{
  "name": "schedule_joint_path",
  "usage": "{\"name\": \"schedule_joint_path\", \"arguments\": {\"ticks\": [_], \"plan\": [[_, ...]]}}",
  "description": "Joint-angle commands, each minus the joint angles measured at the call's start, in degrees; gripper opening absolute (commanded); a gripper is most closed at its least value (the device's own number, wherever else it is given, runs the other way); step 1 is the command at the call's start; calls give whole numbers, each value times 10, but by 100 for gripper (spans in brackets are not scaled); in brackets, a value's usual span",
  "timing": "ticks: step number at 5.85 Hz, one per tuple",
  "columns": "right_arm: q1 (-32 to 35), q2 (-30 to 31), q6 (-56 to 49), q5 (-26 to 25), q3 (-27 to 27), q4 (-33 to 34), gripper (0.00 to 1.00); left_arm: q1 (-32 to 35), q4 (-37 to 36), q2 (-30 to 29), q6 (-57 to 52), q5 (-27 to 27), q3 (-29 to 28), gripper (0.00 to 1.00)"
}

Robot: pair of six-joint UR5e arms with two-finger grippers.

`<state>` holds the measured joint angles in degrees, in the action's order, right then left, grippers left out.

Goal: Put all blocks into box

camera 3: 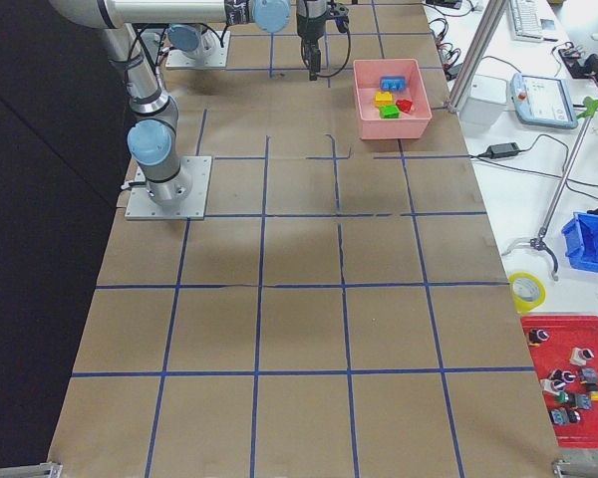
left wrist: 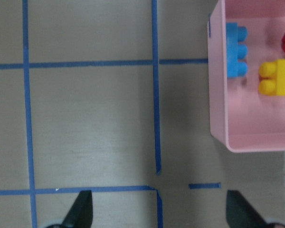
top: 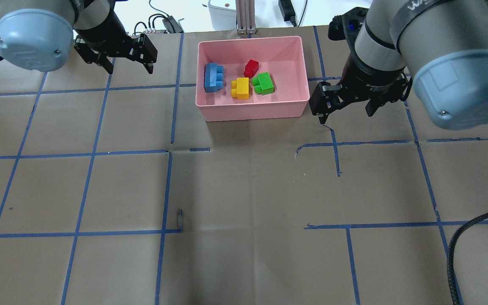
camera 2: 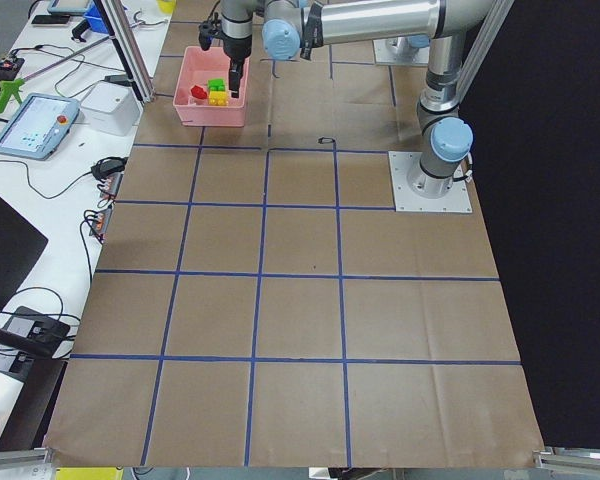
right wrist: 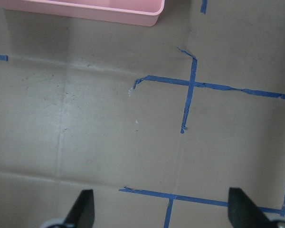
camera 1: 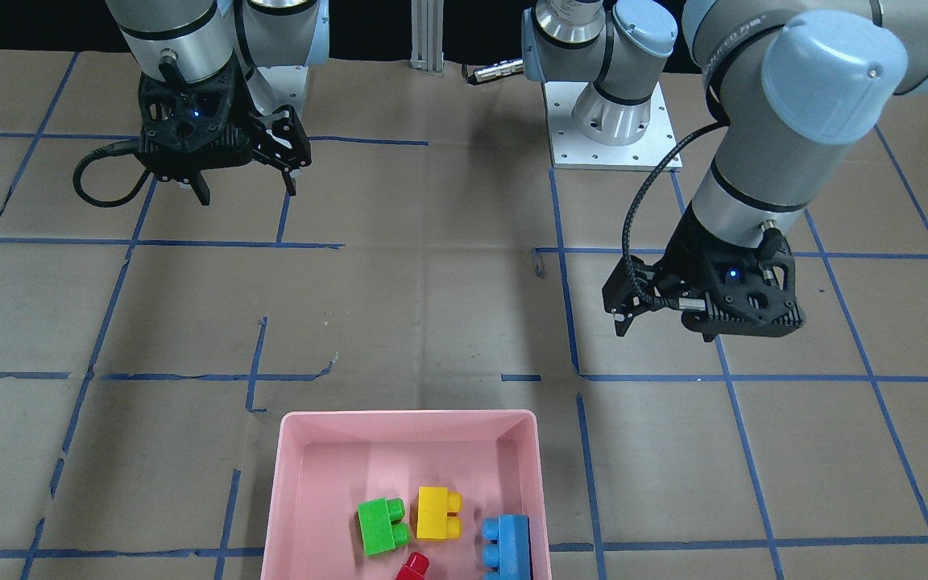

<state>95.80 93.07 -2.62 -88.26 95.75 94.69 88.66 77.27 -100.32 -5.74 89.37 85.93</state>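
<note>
The front-facing view cuts off the pink box (camera 1: 408, 420) at its edge, and with it part of the red brick (camera 1: 413, 566). The overhead view shows all four inside: blue brick (top: 214, 77), yellow brick (top: 241, 88), green brick (top: 264, 83) and red. The left wrist view misses green; the right wrist view catches only a box corner. The left gripper (top: 130, 70) and right gripper (top: 345, 115) hover empty, jaws spread, left and right of the box.

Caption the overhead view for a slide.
Blue block, yellow block, red block and green block in the pink box; left gripper and right gripper open on either side.
</note>
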Motion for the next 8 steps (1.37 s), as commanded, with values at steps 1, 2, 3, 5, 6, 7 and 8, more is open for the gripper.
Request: {"name": "schedule_joint_path", "arguments": {"ticks": [1, 2, 3, 5, 6, 7, 8], "plan": [[1, -2, -2, 5, -2, -2, 100, 4, 51, 45, -6, 1, 9, 99], [1, -3, -2, 4, -1, -5, 100, 4, 59, 52, -6, 2, 8, 99], [0, 0, 0, -1, 0, -15, 100, 4, 64, 70, -6, 1, 13, 99], [-1, 1, 3, -2, -3, -31, 100, 4, 65, 67, -6, -1, 12, 99], [-1, 2, 5, -2, -3, -32, 100, 4, 65, 62, -1, -1, 12, 99], [-1, 11, 5, -2, 0, -33, 100, 4, 64, 63, 0, -2, 12, 99], [-1, 19, 4, -2, 1, -37, 100, 4, 64, 60, 2, -2, 13, 99]]}}
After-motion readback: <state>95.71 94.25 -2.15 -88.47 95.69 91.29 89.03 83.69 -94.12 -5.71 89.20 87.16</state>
